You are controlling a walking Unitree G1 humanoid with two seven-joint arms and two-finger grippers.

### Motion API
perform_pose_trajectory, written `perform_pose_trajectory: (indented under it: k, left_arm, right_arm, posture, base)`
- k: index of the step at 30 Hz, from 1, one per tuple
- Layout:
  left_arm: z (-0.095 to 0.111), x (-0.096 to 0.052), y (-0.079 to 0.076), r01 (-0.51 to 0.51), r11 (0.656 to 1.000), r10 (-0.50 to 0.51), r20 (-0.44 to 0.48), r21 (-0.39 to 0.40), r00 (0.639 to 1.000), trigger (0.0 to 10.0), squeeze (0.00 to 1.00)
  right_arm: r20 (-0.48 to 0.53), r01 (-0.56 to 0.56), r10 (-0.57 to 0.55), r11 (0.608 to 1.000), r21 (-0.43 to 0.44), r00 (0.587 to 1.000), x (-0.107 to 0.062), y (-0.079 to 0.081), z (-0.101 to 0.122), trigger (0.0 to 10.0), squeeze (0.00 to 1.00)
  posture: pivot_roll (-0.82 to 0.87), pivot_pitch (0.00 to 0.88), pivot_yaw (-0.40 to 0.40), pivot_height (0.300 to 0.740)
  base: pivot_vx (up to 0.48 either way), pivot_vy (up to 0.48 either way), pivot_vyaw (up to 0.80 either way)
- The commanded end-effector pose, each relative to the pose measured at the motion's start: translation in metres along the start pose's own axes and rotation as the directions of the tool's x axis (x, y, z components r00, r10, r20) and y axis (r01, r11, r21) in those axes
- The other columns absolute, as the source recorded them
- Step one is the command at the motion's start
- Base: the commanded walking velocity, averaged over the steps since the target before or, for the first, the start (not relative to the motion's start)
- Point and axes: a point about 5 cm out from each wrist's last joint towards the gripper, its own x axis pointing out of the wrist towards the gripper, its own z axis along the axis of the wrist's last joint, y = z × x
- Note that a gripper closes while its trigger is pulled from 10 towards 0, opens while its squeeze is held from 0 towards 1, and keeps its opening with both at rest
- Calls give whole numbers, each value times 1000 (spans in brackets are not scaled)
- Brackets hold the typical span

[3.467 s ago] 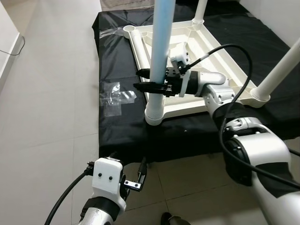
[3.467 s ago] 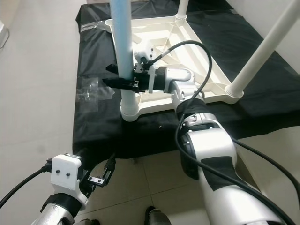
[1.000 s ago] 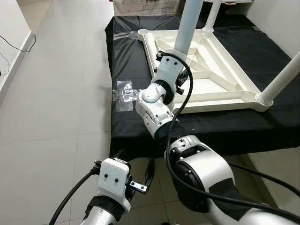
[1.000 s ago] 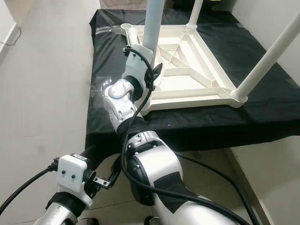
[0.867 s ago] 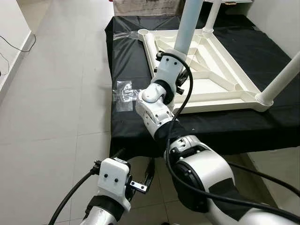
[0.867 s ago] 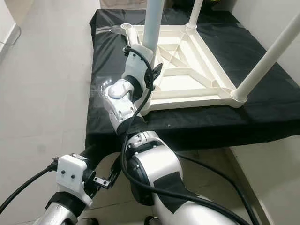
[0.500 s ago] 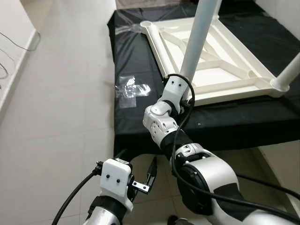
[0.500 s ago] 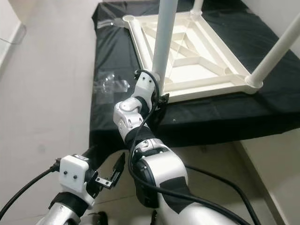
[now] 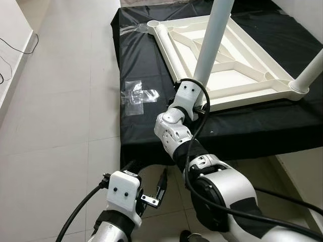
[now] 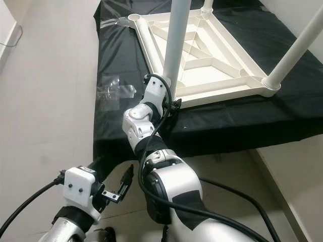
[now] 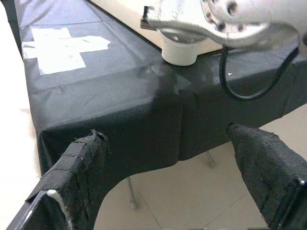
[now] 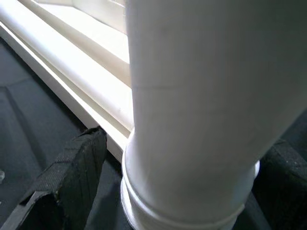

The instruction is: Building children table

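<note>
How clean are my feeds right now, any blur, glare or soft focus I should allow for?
Eye views: sharp, evenly lit; faint sheen on the black cloth-covered platform. Right wrist view: the white plastic table leg is so close it looks soft and nearly featureless; the right gripper straddles its base. Left wrist view: left gripper fingers in shade, the clear tape washed out to flat white.

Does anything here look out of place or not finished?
One corner socket of the upturned table frame has no leg, though other corners have legs. Strips of clear tape are stuck to the black cloth.
</note>
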Motion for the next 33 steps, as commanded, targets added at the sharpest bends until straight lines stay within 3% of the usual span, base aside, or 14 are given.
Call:
perform_pose_trajectory:
  k: [1,8,16,21,24,26,30,32,33]
  left_arm:
    - [-6,-2,1,2,1000,-2,-26,2,1000,10000,0]
    - [-11,2,8,1,1000,-1,-28,14,1000,10000,0]
    - [-15,4,13,-6,1000,7,-30,23,1000,10000,0]
    - [-17,5,13,-1,1000,2,-32,26,999,10000,0]
    - [-19,8,16,2,999,-1,-31,34,1000,10000,0]
    - [-19,8,16,2,999,-1,-31,34,1000,10000,0]
    - [-24,11,23,-1,998,4,-38,59,999,10000,0]
    - [-24,11,23,-1,998,4,-38,59,999,10000,0]
    - [-25,12,25,-5,998,8,-43,65,999,10000,0]
  right_arm:
    - [-57,-26,26,1000,0,998,-11,5,-15,10000,0]
    - [-79,-96,90,993,-68,993,-6,-10,-34,10000,0]
    - [-121,-263,250,958,-116,961,-18,-25,-58,10000,0]
    - [-127,-296,279,943,-149,952,-19,-36,-63,10000,0]
    - [-146,-380,357,905,-189,923,-18,-56,-62,10000,0]
    - [-146,-380,357,905,-189,923,-18,-56,-62,10000,0]
    - [-195,-554,519,792,-255,832,-29,-77,-80,10000,0]
    - [-195,-554,519,792,-255,832,-29,-77,-80,10000,0]
    - [-226,-591,548,769,-245,805,-32,-83,-84,10000,0]
  posture:
    - [112,200,-7,740]
    - [100,162,1,740]
    - [94,136,-1,740]
    - [86,126,2,740]
    - [75,108,6,740]
    - [75,108,6,740]
    - [56,84,15,740]
    - [56,84,15,740]
    - [57,69,23,740]
  base:
    - [0,0,0]
    - [0,0,0]
    - [0,0,0]
    - [0,0,0]
    - [0,0,0]
    - [0,0,0]
    - [0,0,0]
    - [0,0,0]
    - [0,0,0]
